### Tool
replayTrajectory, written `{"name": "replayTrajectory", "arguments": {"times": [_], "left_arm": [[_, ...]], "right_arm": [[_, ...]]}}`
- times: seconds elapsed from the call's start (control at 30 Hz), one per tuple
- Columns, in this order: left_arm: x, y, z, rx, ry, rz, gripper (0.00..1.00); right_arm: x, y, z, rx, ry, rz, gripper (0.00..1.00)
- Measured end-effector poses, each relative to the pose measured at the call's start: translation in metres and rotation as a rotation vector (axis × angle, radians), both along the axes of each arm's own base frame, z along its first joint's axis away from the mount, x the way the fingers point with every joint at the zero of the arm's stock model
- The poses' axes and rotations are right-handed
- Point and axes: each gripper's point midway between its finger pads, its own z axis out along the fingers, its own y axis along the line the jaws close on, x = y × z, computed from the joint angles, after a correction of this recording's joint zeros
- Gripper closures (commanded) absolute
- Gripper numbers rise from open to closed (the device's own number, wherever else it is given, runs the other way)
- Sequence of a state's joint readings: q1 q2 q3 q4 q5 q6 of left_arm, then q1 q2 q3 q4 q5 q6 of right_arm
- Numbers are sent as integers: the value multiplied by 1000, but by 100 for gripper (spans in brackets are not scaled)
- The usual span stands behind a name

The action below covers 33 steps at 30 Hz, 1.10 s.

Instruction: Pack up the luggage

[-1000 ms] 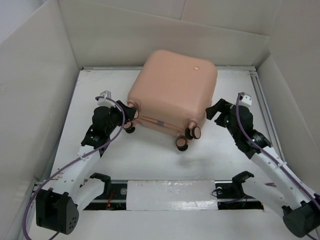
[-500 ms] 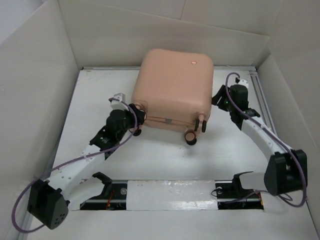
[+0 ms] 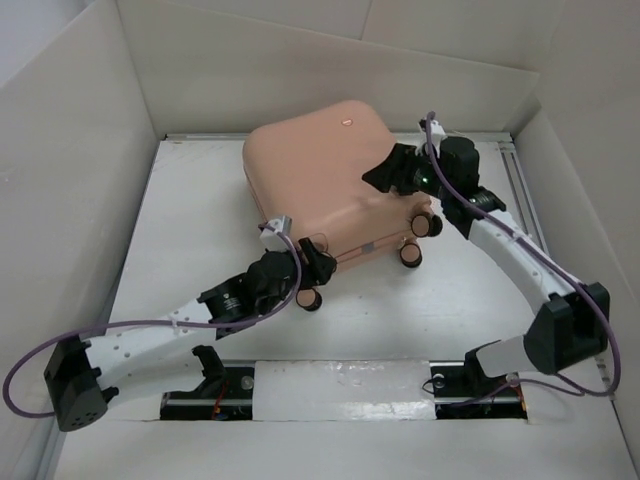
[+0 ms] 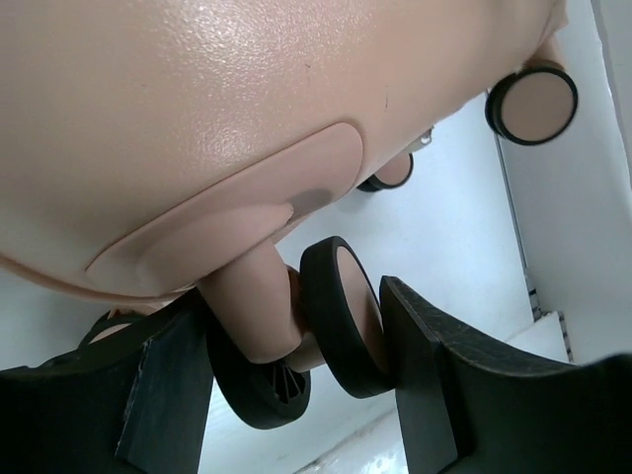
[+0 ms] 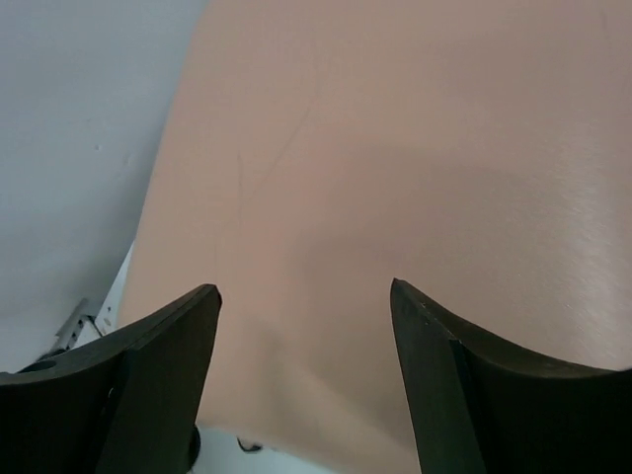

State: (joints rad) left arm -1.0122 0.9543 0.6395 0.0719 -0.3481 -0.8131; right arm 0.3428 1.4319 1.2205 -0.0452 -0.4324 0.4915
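One wheel (image 4: 341,316) of the luggage (image 3: 320,175) sits between the left fingers (image 4: 444,385).

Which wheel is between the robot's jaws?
The wheel at the suitcase's near-left corner: it sits between the left gripper's jaws. Another wheel is just below it, at the same corner; the others stand off to the right, nothing around them.

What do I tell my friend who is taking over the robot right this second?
Left gripper: fingers sit on either side of a wheel of the suitcase, at its near left corner. Unclear whether they pinch it.
Right gripper: open and empty, over the suitcase's right side.
The suitcase lies closed on the table, wheels toward the arms.
Done: the suitcase is shut.
Left: hard to say. Its inside is hidden, and no loose things to pack are in view.
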Motion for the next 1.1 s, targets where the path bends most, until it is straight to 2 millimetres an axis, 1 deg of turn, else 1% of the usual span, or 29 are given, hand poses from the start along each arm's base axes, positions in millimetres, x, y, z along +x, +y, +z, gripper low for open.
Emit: {"name": "replayTrajectory", "arguments": {"times": [0.07,0.1,0.13,0.2,0.23,0.27,0.3,0.33,0.37,0.4,0.43,0.47,0.5,0.53,0.57,0.6,0.63,0.67,0.7,0.73,0.77,0.8,0.9,1.1], "left_arm": [[-6,11,2,11,-3,6,100],[-8,15,4,18,-7,5,100],[-11,19,5,25,-10,3,100],[-16,25,9,28,-17,-4,100],[-18,28,11,26,-20,-7,100],[-20,30,11,23,-21,-10,100],[-21,31,12,24,-22,-11,100],[-21,31,12,23,-22,-12,100],[-22,31,11,21,-22,-15,100],[-22,31,10,19,-23,-15,100],[-22,31,10,16,-24,-16,100],[-22,31,11,15,-25,-16,100],[-22,31,11,15,-25,-17,100],[-22,31,11,15,-25,-17,100],[-22,31,11,14,-25,-17,100],[-22,32,11,13,-26,-16,100],[-22,32,12,13,-26,-16,100],[-22,32,12,12,-27,-17,100],[-23,32,12,11,-27,-17,100],[-23,32,13,10,-28,-17,100],[-23,32,13,9,-28,-19,100],[-23,32,13,8,-28,-19,100],[-24,32,14,8,-29,-23,100],[-27,34,15,4,-30,-35,100]], "right_arm": [[-16,-13,6,-15,-18,-31,22],[-29,-20,13,-17,-44,-48,22],[-45,-28,22,-14,-76,-62,22],[-83,-42,48,11,-181,-80,29],[-104,-48,62,33,-241,-83,37],[-123,-53,70,53,-288,-84,46],[-140,-58,74,81,-336,-85,67],[-159,-63,76,110,-384,-85,77],[-174,-66,70,137,-406,-76,83],[-185,-68,58,158,-413,-73,94],[-189,-69,43,172,-407,-75,99],[-189,-69,20,171,-384,-82,100],[-187,-70,-8,159,-337,-97,100],[-184,-71,-41,136,-279,-121,100],[-182,-73,-62,118,-240,-138,98],[-179,-75,-84,99,-201,-157,92],[-177,-77,-101,83,-169,-174,79],[-176,-79,-113,73,-147,-190,74],[-173,-80,-119,69,-138,-202,70],[-170,-81,-121,68,-138,-217,66],[-165,-82,-120,71,-150,-233,61],[-160,-82,-119,74,-160,-248,59],[-146,-83,-119,73,-186,-283,57],[-127,-76,-137,33,-184,-291,59]]}}
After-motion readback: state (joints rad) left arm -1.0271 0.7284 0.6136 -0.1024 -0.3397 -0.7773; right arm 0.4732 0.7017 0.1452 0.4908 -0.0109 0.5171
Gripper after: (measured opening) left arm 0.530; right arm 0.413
